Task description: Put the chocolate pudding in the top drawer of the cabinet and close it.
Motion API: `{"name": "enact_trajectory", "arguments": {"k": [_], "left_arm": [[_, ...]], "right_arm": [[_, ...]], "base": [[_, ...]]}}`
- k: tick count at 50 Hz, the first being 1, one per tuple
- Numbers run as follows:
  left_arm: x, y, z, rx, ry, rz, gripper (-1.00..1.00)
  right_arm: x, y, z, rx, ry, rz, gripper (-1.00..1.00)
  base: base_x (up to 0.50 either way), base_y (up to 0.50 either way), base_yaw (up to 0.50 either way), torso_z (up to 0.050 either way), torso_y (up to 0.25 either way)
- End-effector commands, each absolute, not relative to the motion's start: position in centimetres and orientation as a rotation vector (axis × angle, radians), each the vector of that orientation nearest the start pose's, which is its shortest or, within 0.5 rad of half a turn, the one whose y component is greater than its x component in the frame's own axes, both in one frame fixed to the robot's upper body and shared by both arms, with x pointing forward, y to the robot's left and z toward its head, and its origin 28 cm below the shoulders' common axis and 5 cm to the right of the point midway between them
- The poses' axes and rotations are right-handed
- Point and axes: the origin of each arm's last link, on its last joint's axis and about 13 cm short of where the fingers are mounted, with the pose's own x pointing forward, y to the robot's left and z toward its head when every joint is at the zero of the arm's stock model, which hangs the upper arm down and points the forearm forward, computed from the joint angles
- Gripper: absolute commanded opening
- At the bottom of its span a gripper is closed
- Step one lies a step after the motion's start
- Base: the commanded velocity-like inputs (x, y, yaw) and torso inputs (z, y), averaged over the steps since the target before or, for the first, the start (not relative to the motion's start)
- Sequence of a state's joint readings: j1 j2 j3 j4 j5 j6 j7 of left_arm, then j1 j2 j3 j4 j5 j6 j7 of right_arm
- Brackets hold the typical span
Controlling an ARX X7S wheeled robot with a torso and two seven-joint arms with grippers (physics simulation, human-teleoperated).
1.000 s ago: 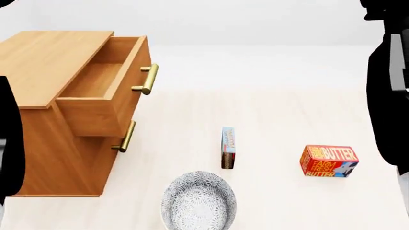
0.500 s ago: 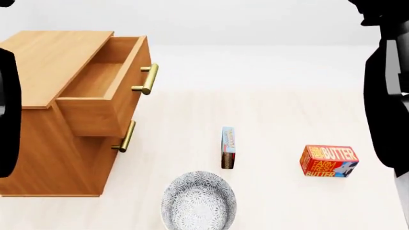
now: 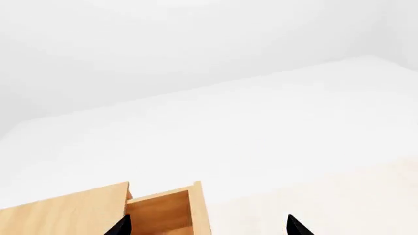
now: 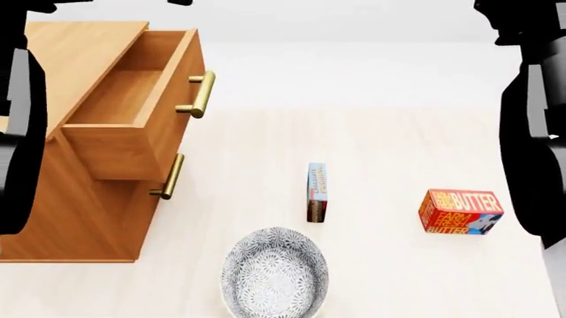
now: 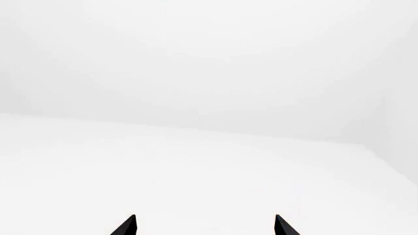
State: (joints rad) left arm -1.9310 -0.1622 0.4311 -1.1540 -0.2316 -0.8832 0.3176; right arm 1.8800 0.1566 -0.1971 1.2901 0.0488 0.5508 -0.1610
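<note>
The chocolate pudding [image 4: 316,192], a thin light blue and red box with a dark brown end, stands on edge on the pale table, mid-view. The orange-brown cabinet [image 4: 79,225] is at the left. Its top drawer [image 4: 132,99] is pulled out and shows nothing inside, with its brass handle [image 4: 200,94] facing the table's middle. In the left wrist view my left gripper [image 3: 209,227] is open, high up, with the cabinet top [image 3: 65,210] and the drawer [image 3: 160,213] beyond it. My right gripper [image 5: 204,227] is open too and faces only white floor and wall. Neither holds anything.
A red-orange butter box [image 4: 460,212] lies to the right of the pudding. A patterned grey bowl [image 4: 274,275] sits near the front edge, below the pudding. The lower drawer is shut, with its handle [image 4: 168,176] sticking out. My black arms fill the left [image 4: 18,132] and right [image 4: 531,132] edges.
The left arm has risen along the left edge to the view's top. The head view has shifted, so the cabinet and table objects sit slightly higher. Nothing on the table has moved.
</note>
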Motion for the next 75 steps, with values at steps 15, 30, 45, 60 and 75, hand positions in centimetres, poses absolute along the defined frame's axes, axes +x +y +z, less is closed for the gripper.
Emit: {"name": "enact_trajectory", "arguments": {"k": [15, 30, 45, 60, 75], "left_arm": [[39.6, 25.5, 38.1, 0.099, 0.339, -0.190, 1.00], [39.9, 25.4, 36.0, 0.015, 0.397, -0.190, 1.00], [40.2, 25.6, 34.5, -0.032, 0.429, -0.179, 1.00], [40.5, 25.9, 33.3, -0.084, 0.445, -0.170, 1.00], [40.6, 26.1, 31.7, -0.088, 0.484, -0.154, 1.00]], "right_arm": [[41.2, -16.4, 38.8, -0.107, -0.001, -0.019, 1.00], [41.2, -16.4, 38.1, -0.107, 0.009, -0.018, 1.00], [41.3, -16.3, 38.1, -0.111, 0.014, -0.017, 1.00], [41.4, -16.1, 38.0, -0.118, 0.020, -0.012, 1.00], [41.5, -16.1, 37.7, -0.124, 0.026, -0.011, 1.00]], "base": [[0.00, 0.00, 0.00, 0.000, 0.000], [0.00, 0.00, 0.00, 0.000, 0.000], [0.00, 0.00, 0.00, 0.000, 0.000], [0.00, 0.00, 0.00, 0.000, 0.000], [0.00, 0.00, 0.00, 0.000, 0.000]]}}
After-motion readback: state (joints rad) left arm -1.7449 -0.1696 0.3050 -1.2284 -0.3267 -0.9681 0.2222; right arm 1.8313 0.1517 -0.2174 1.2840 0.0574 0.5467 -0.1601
